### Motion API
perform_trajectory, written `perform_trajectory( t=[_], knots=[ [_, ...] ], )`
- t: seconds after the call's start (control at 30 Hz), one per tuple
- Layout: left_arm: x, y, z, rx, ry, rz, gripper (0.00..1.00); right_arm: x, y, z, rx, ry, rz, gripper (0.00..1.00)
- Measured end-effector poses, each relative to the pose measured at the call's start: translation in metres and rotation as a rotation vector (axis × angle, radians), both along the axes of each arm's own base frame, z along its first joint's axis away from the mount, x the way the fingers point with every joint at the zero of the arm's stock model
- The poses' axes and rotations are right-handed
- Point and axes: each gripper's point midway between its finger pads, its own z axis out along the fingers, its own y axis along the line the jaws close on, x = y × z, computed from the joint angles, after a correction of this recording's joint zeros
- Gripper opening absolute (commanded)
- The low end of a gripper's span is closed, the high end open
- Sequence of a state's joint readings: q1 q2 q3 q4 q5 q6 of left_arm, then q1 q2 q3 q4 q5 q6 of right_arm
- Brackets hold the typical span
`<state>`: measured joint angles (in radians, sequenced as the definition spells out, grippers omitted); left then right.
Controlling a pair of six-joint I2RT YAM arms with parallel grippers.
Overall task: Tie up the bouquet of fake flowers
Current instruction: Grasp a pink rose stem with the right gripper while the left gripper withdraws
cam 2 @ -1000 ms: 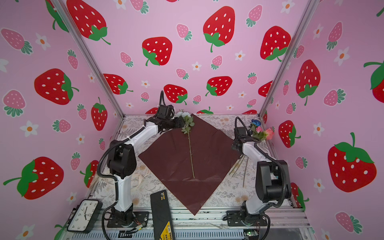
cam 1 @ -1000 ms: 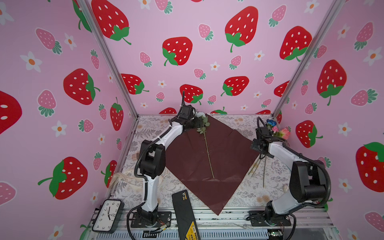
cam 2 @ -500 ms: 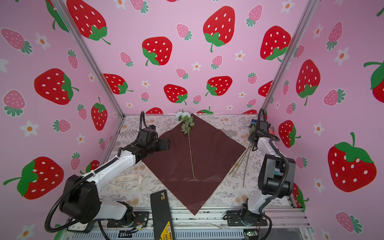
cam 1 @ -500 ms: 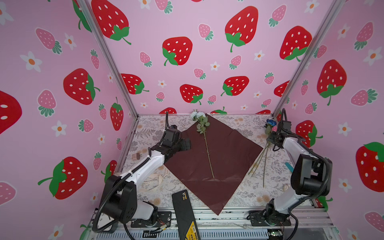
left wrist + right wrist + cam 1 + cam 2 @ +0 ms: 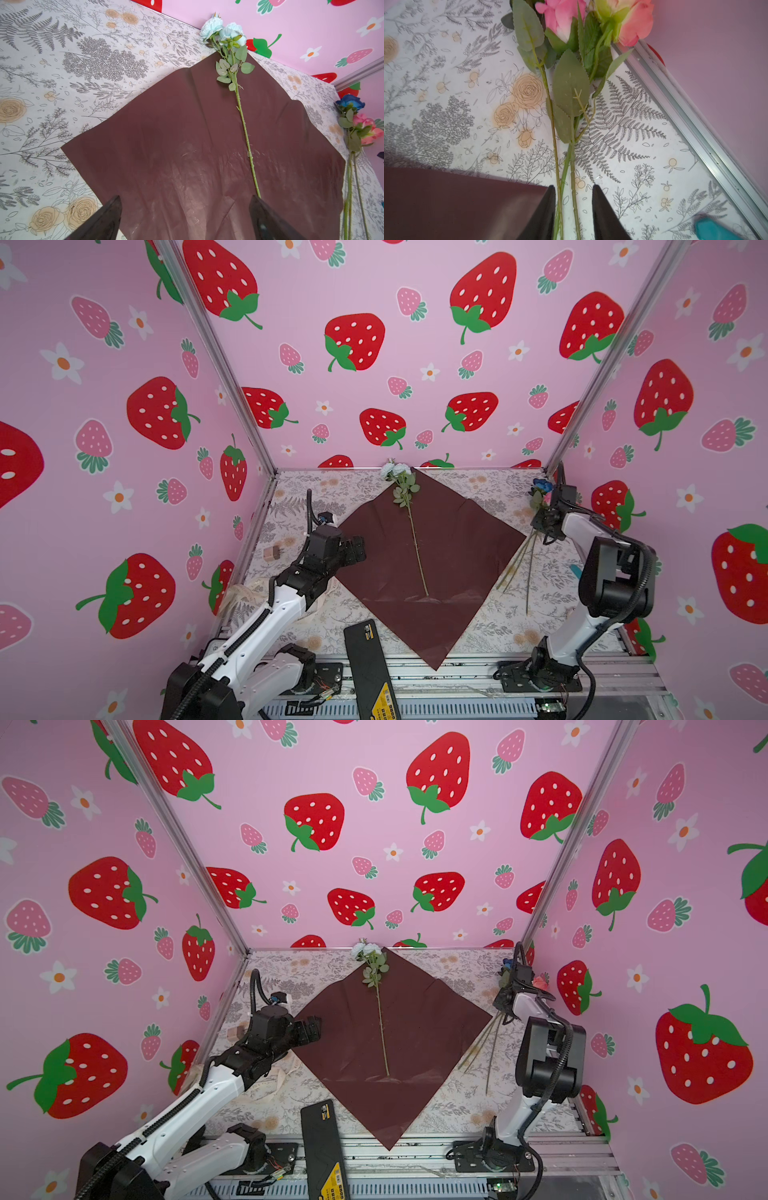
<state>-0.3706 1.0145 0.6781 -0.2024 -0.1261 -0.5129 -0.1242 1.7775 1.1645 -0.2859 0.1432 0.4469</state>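
The dark red wrapping paper [image 5: 428, 556] lies flat as a diamond in both top views. One pale blue-white flower [image 5: 409, 522] rests along its middle, bloom toward the back wall. The dark blue bloom [image 5: 542, 485] and pink blooms [image 5: 562, 14] lie by the right wall, with their stems [image 5: 519, 560] off the paper's right corner. My right gripper [image 5: 574, 187] straddles these stems with its jaws narrowed, and gaps still show beside the stems. My left gripper [image 5: 185, 199] hovers wide open over the paper's left corner, holding nothing.
A black box [image 5: 368, 668] lies at the front edge. A cream ribbon [image 5: 241, 593] and a small wooden block [image 5: 272, 552] sit at the left under my left arm. A teal object [image 5: 710, 228] lies near the right wall rail. Walls close in on three sides.
My left arm pulled back from the pale flower's bloom to the paper's left corner. My right gripper moved up along the right-hand stems toward the blooms, and its jaws narrowed around them.
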Motion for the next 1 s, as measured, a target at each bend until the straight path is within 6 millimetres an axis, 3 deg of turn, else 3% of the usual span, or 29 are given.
perform_trajectory(
  t=[0.2, 0.43, 0.83, 1.0],
  knots=[
    [0.0, 0.005, -0.002, 0.004, 0.006, 0.03, 0.97, -0.013, 0.004, -0.034, 0.03, 0.084, 0.009, 0.32],
    [0.0, 0.005, -0.004, -0.006, 0.016, 0.041, 0.97, -0.017, 0.009, -0.052, 0.057, 0.122, 0.021, 0.29],
    [0.0, 0.007, -0.005, -0.004, 0.02, 0.053, 0.97, -0.01, 0.011, -0.052, 0.063, 0.097, 0.05, 0.01],
    [0.0, 0.008, -0.009, 0.001, 0.029, 0.06, 0.97, -0.012, 0.009, -0.052, 0.041, 0.112, 0.066, 0.0]
  ],
)
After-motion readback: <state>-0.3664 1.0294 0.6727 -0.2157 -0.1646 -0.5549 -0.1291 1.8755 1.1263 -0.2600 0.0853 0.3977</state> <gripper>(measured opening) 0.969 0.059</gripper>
